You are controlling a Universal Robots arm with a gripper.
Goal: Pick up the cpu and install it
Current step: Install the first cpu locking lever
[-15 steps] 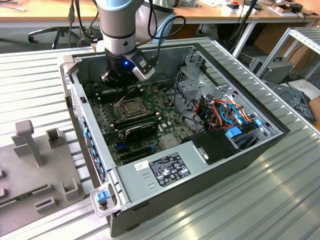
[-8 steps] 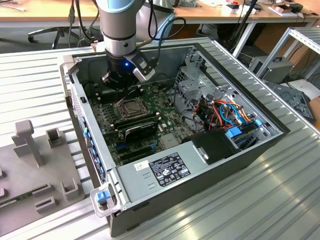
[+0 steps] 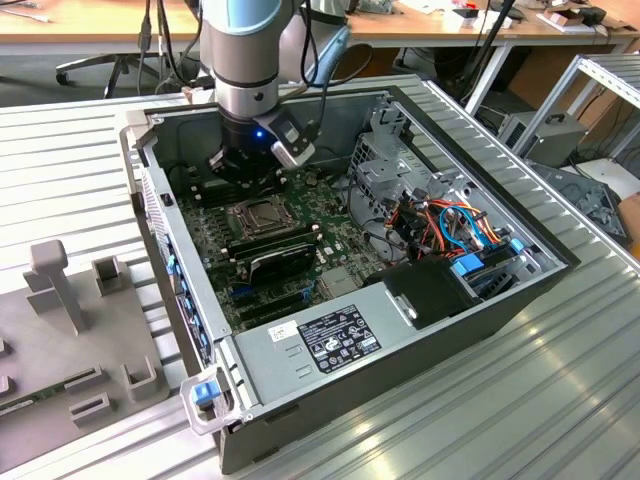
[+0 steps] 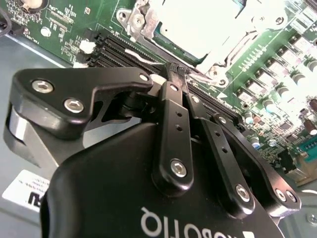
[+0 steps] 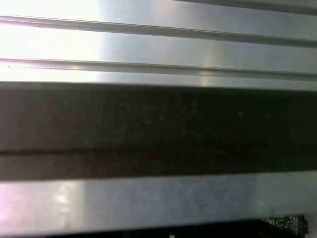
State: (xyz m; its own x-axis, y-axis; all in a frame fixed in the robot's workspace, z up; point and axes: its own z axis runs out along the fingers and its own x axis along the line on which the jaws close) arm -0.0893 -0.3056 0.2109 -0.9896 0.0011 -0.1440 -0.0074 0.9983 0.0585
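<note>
My gripper (image 3: 247, 165) hangs inside the open computer case (image 3: 440, 340), just behind the silver socket (image 3: 262, 214) on the green motherboard (image 3: 335, 240). In the second wrist view the black fingers (image 4: 171, 106) come together at a point, so the gripper (image 4: 174, 73) is shut, with its tip at the thin wire lever (image 4: 143, 58) along the socket's edge. A pale flat square, the cpu (image 4: 198, 22), lies inside the socket frame (image 4: 136, 22) and is washed out by glare. I cannot tell whether the tip touches or grips the lever.
Black memory slots (image 3: 275, 245) run beside the socket. Coloured cables (image 3: 455, 230) and a drive cage fill the case on the exterior view's right. A grey fixture plate (image 3: 70, 340) lies on the ribbed aluminium table (image 3: 560, 400). The first wrist view faces aluminium slats (image 5: 158, 44).
</note>
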